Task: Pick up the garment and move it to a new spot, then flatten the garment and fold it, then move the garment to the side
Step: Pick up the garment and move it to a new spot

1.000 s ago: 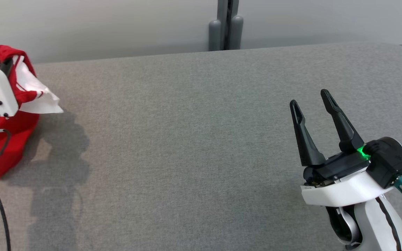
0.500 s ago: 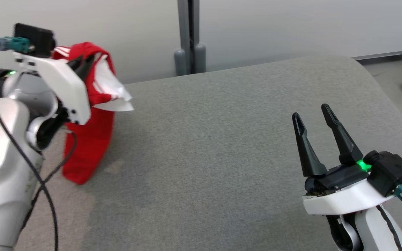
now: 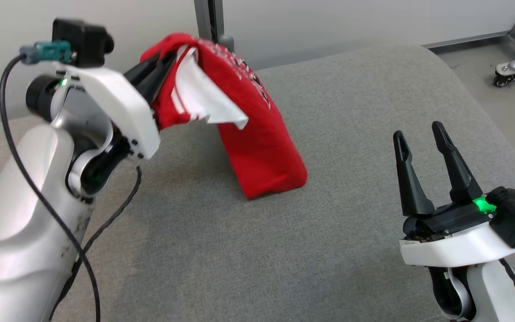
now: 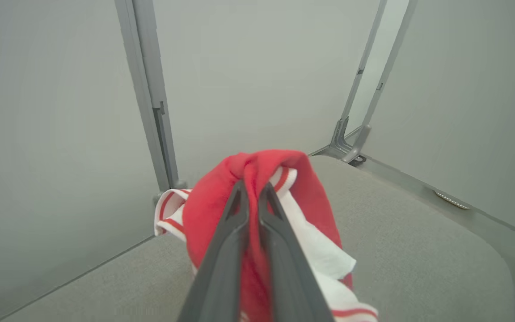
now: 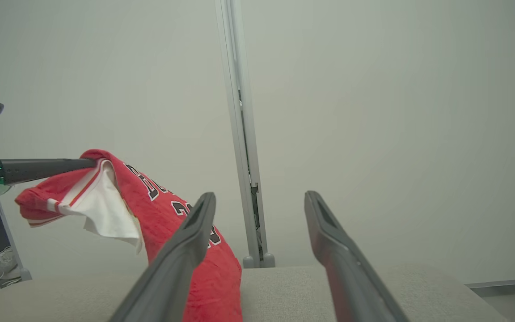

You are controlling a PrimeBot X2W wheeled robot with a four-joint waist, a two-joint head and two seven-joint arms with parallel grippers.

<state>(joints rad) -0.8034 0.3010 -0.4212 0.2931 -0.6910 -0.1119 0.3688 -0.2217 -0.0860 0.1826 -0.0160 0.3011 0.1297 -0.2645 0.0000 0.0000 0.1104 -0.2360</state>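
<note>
Near the right edge of the grey surface (image 3: 239, 250), the right gripper (image 3: 417, 130) hangs with fingers spread wide and nothing in them. Farther in, the lower end of the red garment (image 3: 257, 147) touches the middle. The left gripper (image 3: 170, 60), pinched tight on its bunched top, holds it raised toward the far edge. It is best lowered slowly and sideways, so the cloth trails out flat rather than heaped, well inside every edge.

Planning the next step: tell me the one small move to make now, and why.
Probably lower the left gripper so the shirt settles onto the grey table. The gripper is shut on the shirt's top, its lower end touches the table near the middle, and the right gripper stands open, apart.
</note>
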